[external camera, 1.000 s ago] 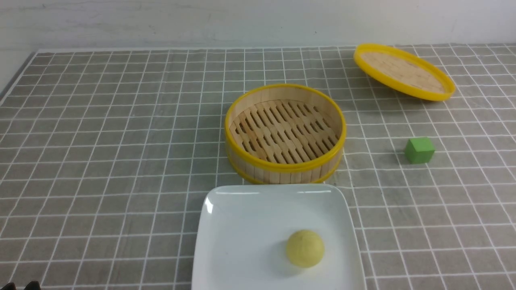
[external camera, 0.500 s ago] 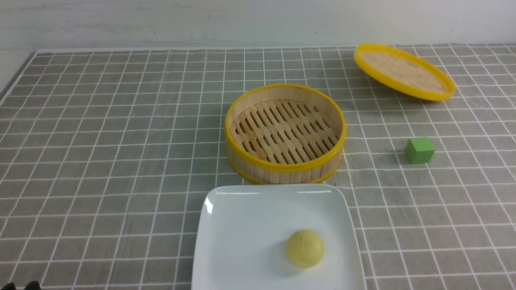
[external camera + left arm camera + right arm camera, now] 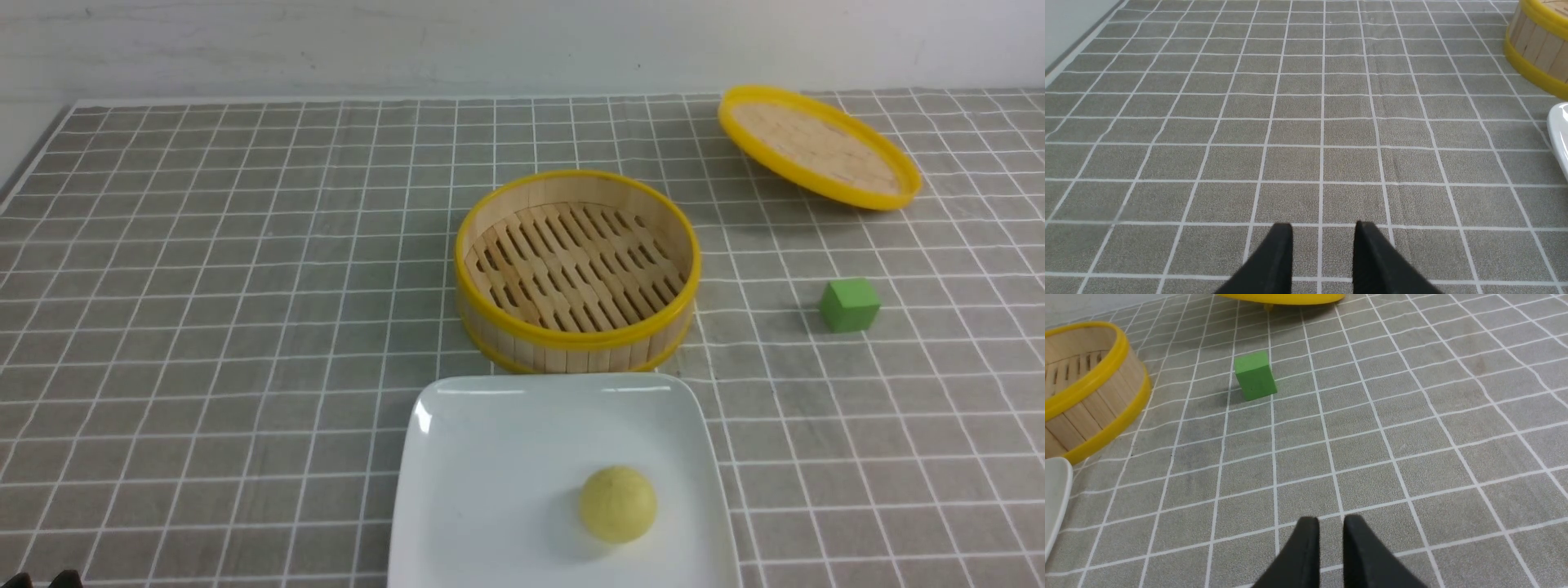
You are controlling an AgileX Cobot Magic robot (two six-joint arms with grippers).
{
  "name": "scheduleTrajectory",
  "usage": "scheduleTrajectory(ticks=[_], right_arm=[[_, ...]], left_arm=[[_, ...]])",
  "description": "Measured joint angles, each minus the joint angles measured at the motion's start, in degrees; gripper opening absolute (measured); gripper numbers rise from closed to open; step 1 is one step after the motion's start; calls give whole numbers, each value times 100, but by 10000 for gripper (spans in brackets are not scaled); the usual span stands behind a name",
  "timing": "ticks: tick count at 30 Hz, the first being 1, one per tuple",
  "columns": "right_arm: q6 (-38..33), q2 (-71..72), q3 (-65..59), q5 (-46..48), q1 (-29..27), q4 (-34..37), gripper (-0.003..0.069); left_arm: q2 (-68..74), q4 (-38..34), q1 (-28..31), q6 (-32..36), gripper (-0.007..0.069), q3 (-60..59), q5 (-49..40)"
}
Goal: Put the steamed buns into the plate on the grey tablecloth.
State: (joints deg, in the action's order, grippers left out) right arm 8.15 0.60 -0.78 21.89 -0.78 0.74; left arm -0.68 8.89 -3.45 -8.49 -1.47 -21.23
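Note:
The pale-yellow steamed bun (image 3: 618,503) sits on the white square plate (image 3: 490,457) at the front middle of the grey tablecloth (image 3: 204,286), towards the plate's right side. No gripper touches it. In the left wrist view my left gripper (image 3: 1323,228) hovers over bare cloth, its jaws apart and empty, with the plate's edge (image 3: 1559,130) off to one side. In the right wrist view my right gripper (image 3: 1331,522) is over bare cloth, its jaws nearly together with nothing between them, and a corner of the plate (image 3: 1055,490) shows.
An empty bamboo steamer basket (image 3: 577,265) stands just behind the plate. Its lid (image 3: 816,143) lies tilted at the back right. A green cube (image 3: 849,304) sits right of the basket, ahead of the right gripper (image 3: 1255,375).
The bamboo lid at the back right has shifted very slightly. The bun, the plate, the basket and the cube have not moved.

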Motion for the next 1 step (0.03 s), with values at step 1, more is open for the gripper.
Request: scheduleTrajectory(ticks=[1], right_arm=[[0, 0, 0, 0, 0, 0, 113]], left_arm=[[0, 0, 0, 0, 241, 0, 0]])
